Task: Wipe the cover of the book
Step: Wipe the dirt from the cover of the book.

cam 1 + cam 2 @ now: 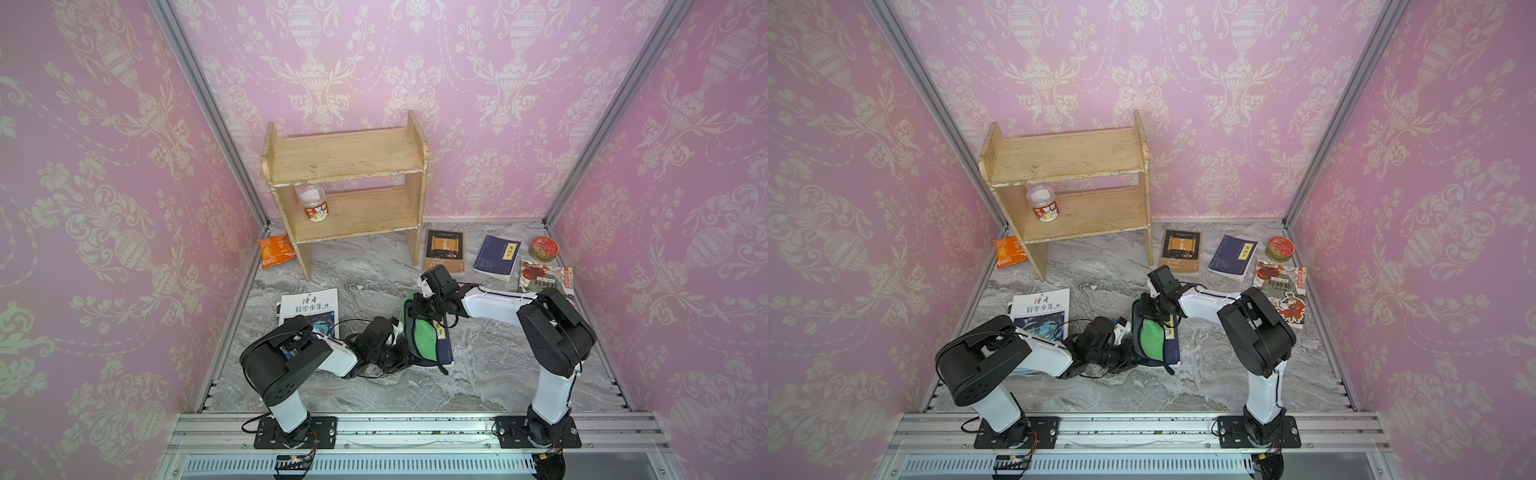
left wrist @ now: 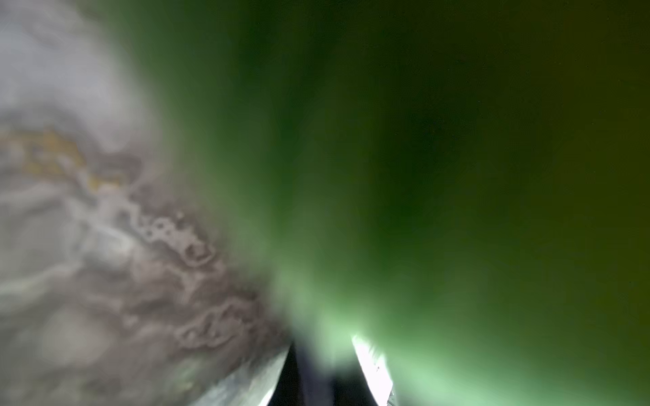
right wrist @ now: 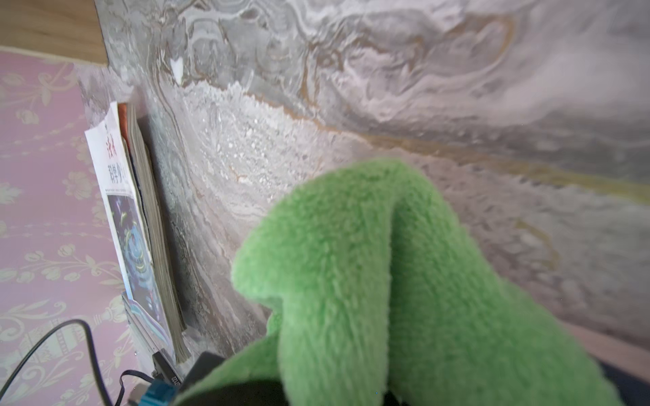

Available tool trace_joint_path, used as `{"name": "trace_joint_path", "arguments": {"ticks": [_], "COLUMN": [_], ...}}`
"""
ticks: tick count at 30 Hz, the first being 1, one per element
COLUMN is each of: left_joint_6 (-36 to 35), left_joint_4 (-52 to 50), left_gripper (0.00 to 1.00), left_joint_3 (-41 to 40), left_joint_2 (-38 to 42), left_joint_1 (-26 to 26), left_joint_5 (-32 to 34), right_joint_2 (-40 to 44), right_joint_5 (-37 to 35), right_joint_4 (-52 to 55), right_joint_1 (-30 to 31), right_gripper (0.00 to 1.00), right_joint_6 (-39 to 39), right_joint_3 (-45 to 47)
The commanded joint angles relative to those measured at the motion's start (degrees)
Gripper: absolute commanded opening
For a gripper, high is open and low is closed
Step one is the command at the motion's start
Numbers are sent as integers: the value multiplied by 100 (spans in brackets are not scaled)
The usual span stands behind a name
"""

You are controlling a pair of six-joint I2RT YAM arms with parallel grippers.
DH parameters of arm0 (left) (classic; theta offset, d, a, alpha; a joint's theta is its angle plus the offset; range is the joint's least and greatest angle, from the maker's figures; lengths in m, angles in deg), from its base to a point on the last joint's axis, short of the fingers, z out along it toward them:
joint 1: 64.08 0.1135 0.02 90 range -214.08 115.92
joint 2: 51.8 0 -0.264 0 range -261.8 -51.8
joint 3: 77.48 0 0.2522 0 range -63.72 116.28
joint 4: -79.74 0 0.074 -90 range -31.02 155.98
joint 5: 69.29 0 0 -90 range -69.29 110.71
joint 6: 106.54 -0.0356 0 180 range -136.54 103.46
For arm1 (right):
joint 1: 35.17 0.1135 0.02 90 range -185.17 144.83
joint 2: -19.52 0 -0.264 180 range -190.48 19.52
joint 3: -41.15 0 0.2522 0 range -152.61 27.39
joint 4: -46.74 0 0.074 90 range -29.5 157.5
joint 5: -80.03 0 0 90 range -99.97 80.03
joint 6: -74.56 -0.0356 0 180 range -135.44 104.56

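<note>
On the grey marble-patterned tabletop (image 1: 498, 365), the right hand (image 1: 417, 309) pinches a fluffy green cloth (image 1: 419, 338) over the dark blue paperback book (image 1: 445, 348), its near edge clamped by the left hand (image 1: 399, 358). A snagging cloth could drag the book loose.

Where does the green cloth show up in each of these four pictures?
Top view: green cloth in the middle, draped over the dark book.
Top view: cloth also mid-picture, on the book.
Left wrist: cloth as a green blur filling most of the frame.
Right wrist: cloth bunched in the foreground.
Shared landmark: the grey marble table, seen in all four.
</note>
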Motion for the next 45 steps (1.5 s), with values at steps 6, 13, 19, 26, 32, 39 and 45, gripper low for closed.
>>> {"name": "trace_joint_path", "arguments": {"ticks": [6, 13, 19, 26, 32, 39, 45], "left_joint_6": [-631, -878, -987, -1031, -1120, -1369, -1749], "left_joint_4": [-1197, -1576, -1943, -2184, -2361, -2880, -3775], "left_gripper": [0, 0, 0, 0, 0, 0, 0], "left_joint_3": [-125, 160, 149, 37, 171, 252, 503], "left_joint_2": [33, 14, 293, 586, 581, 872, 1498], "left_joint_1": [-36, 28, 29, 28, 105, 630, 923], "left_joint_5": [222, 84, 112, 257, 302, 273, 327], "right_joint_2": [1158, 1611, 380, -628, -220, 951, 1445], "right_joint_5": [-431, -561, -864, -336, 38, -505, -684], "right_joint_4": [348, -29, -182, 247, 338, 362, 449], "right_joint_1": [377, 913, 531, 188, 871, 432, -574], "right_gripper": [0, 0, 0, 0, 0, 0, 0], "right_joint_6": [190, -82, 80, 364, 478, 318, 250], "right_joint_3": [1590, 2164, 1056, -374, 250, 2267, 2942]}}
